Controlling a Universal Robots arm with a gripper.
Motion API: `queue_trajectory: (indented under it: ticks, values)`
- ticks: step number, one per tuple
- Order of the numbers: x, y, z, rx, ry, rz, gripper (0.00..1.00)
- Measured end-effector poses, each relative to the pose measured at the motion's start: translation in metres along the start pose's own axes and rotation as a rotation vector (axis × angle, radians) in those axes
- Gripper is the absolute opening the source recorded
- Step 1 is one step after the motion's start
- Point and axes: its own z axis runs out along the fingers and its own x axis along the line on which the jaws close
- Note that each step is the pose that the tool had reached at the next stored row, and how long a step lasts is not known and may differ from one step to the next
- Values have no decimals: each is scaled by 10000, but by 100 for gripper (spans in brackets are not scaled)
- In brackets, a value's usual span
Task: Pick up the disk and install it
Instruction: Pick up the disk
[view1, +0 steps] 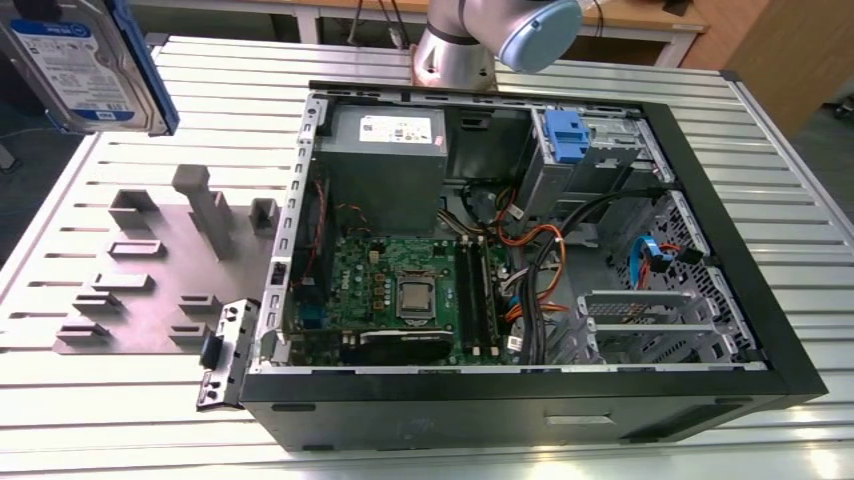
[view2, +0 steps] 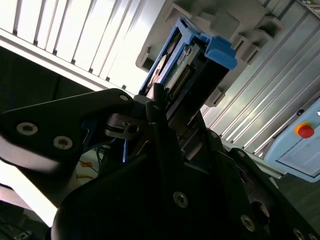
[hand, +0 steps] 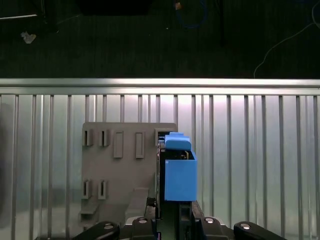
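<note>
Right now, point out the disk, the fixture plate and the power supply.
the disk (view1: 80, 60), exterior view, on its white-and-blue label.
the fixture plate (view1: 167, 275), exterior view, on its flat grey surface.
the power supply (view1: 384, 175), exterior view, on its grey casing.

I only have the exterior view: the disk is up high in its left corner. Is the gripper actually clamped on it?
Observer: Yes. In the second wrist view the gripper is shut on the disk, which sticks out beyond the fingertips.
Operator: What is it lined up over?
Observer: In the first wrist view the disk sits in front of one edge of the grey fixture plate, with the slatted table around the plate.
</note>
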Motion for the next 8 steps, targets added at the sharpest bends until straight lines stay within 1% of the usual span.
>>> queue_trajectory:
  ticks: [8]
  values:
    - [-2,2,-165,-1,0,0,35]
